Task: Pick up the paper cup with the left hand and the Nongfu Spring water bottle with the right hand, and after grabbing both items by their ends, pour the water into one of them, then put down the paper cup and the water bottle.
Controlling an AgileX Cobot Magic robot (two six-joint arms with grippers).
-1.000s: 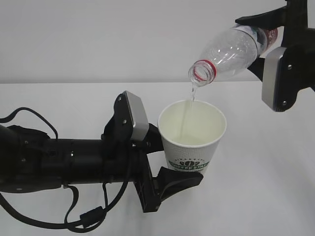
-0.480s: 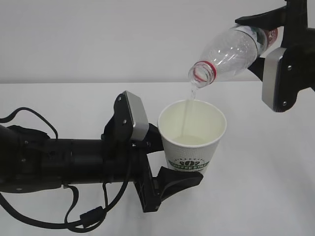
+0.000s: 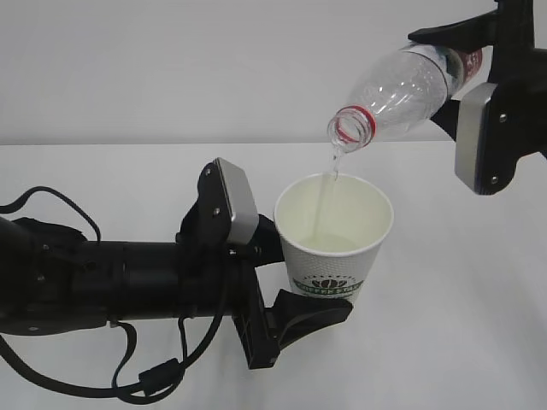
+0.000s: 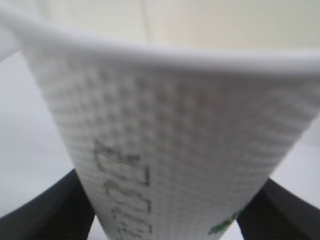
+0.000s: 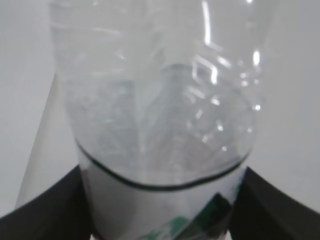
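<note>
Compared with a second ago almost nothing moves: the bottle point(image 3: 402, 90) stays tilted mouth-down at the same angle, the cup point(image 3: 333, 239) stays in the same place, and the thin stream of water point(image 3: 327, 195) keeps falling from the red neck ring into the cup. So I judge the pouring is in its middle, steady, and the putting-down of both things is still to come. The left hand point(image 3: 301, 282) has its jaws set wide and closed around the lower part of the cup, one black finger on each side (the left wrist view shows both fingers touching the cup wall). The right hand point(image 3: 466, 77) holds the bottle by its labelled end, again with wide jaws pressed on both sides. The mouth of the bottle hangs above the far part of the cup rim, not touching it; the stream lands inside, near the back wall, so a small drift away could spill. Under the cup the table point(image 3: 461, 342) looks free in front and to the right, with room to set both things down well apart.
</note>
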